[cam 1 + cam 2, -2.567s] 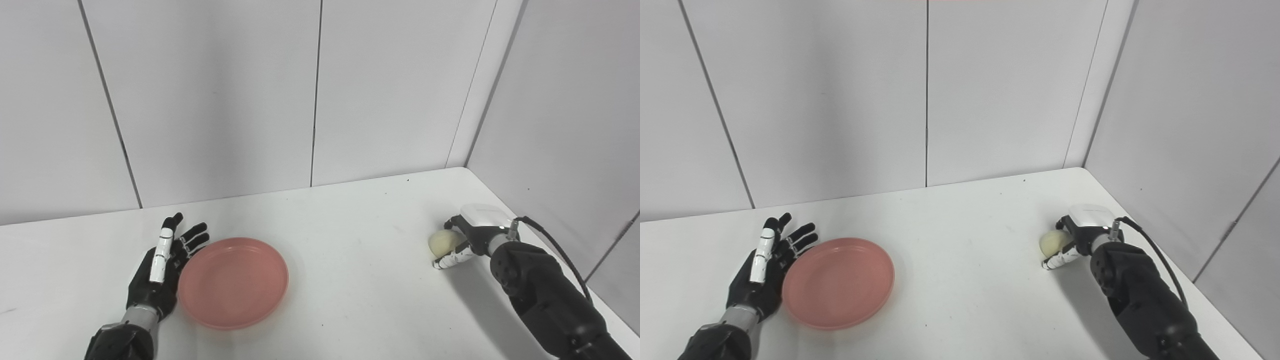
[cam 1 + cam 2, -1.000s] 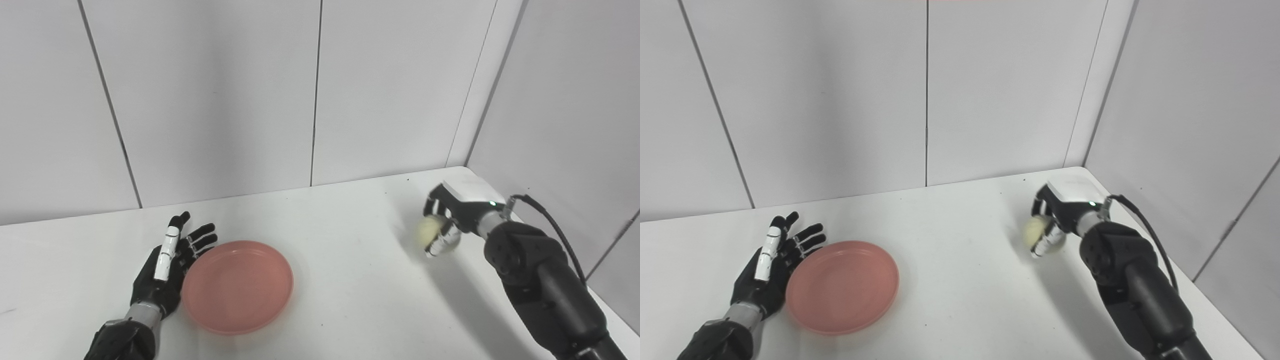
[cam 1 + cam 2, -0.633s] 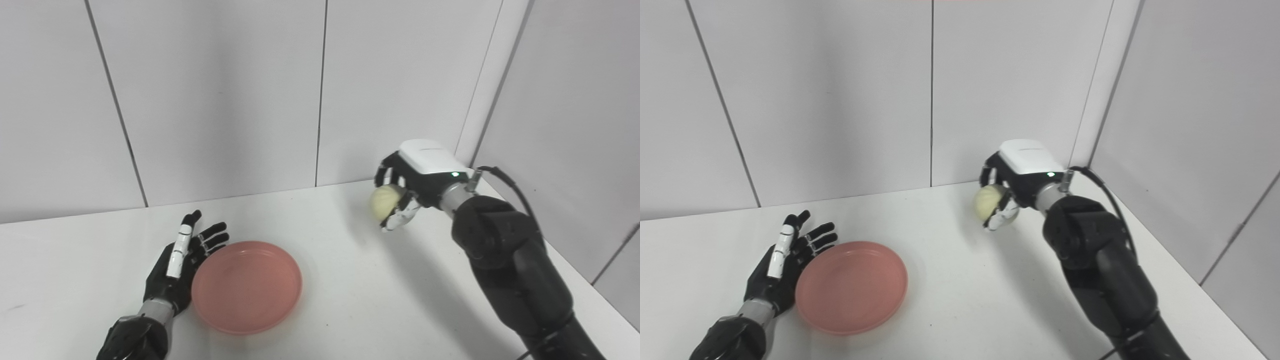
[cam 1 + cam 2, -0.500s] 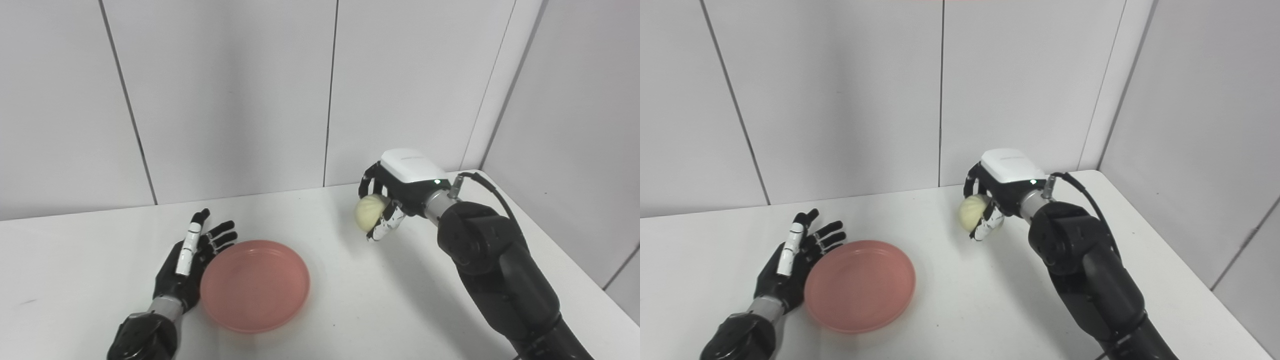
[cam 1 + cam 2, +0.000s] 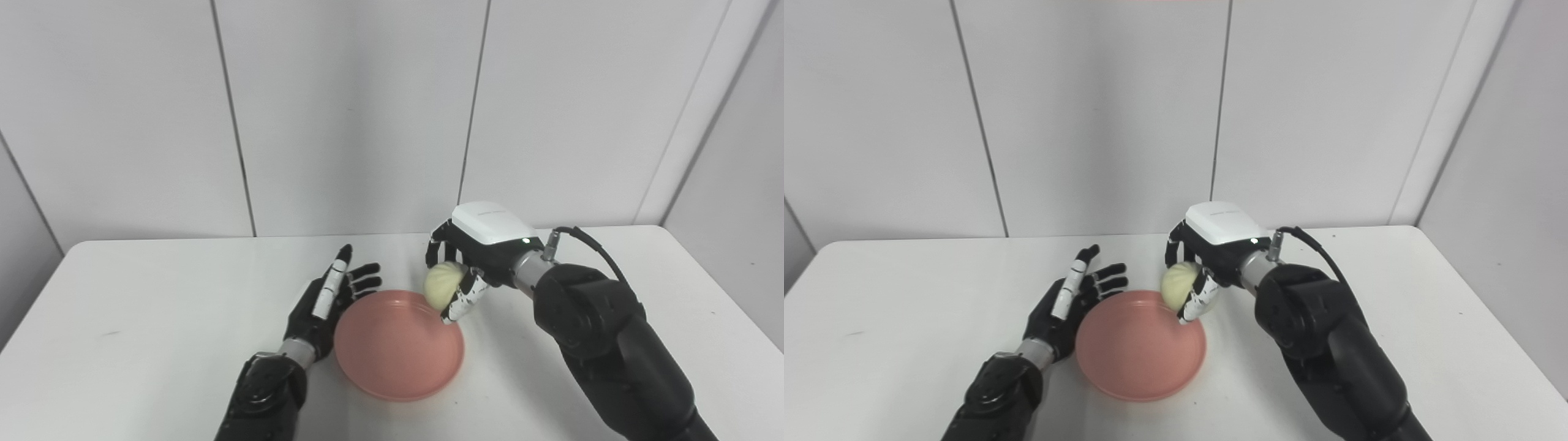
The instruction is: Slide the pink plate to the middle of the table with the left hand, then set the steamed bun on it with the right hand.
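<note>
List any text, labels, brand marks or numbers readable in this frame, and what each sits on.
None can be read.
The white cover on the right hand bears a faint grey mark, too small and blurred to read.
The pink plate, steamed bun, left hand and table show no lettering.

White counter (image 5: 153, 288) seen with rounded corners, matte top, few small dark specks and faint scuff marks. Counter set close against back wall (image 5: 355, 110). Back wall made of pale grey panels, split by thin dark vertical seams. Second panelled wall (image 5: 1507, 153) met at right, corner formed behind counter's far right end. Another wall panel glimpsed at far left edge. Lighting even, diffuse; soft shadows cast on counter.
</note>
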Robot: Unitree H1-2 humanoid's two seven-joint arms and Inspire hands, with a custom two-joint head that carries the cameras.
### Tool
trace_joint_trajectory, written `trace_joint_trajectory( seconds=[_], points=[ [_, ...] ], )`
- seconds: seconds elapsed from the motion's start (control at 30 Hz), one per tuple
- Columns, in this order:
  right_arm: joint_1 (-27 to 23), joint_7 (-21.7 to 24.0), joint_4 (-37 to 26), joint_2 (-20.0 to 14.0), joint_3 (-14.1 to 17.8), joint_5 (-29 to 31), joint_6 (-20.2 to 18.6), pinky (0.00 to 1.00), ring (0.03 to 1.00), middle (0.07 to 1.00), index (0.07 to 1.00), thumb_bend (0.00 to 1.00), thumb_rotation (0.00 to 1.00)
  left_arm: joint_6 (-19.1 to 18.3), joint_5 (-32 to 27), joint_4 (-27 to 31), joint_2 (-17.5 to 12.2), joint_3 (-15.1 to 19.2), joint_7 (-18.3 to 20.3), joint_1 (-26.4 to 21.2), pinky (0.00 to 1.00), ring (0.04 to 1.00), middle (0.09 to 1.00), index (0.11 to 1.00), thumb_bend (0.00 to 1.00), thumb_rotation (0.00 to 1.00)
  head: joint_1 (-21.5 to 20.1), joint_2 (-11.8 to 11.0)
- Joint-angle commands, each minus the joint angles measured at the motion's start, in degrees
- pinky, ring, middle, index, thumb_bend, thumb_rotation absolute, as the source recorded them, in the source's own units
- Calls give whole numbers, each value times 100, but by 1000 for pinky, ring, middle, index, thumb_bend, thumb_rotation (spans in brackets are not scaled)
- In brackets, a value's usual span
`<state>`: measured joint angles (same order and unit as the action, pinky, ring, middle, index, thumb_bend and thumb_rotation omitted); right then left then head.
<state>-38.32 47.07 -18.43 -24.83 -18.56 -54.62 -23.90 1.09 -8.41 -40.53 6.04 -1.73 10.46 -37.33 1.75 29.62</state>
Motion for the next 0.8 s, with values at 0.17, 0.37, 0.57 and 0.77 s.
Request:
trace_joint_trajectory(
  seconds=[0.17, 0.37, 0.57, 0.77],
  points=[
    [-254, -117, 12, 228, -31, 97, 80, 213, 301, 422, 522, 526, 2, -3, 76, -408, 110, 10, -105, -19, 740, 736, 746, 1000, 714, 814, 103, 1],
    [-170, -122, 124, 394, -79, 187, 39, 214, 307, 416, 520, 526, 0, 39, 76, -487, 157, 22, -165, -57, 707, 722, 739, 1000, 709, 800, 124, 22],
    [29, -297, 413, 361, -186, 206, 197, 282, 376, 431, 519, 528, 0, 8, 104, -406, 127, -14, -157, -24, 685, 710, 737, 1000, 718, 811, 65, 35],
    [190, -591, 806, 298, -275, 243, 483, 299, 391, 440, 520, 528, 0, -35, 89, -397, 78, -18, -91, -18, 715, 728, 747, 1000, 712, 823, 17, 47]
  ],
)
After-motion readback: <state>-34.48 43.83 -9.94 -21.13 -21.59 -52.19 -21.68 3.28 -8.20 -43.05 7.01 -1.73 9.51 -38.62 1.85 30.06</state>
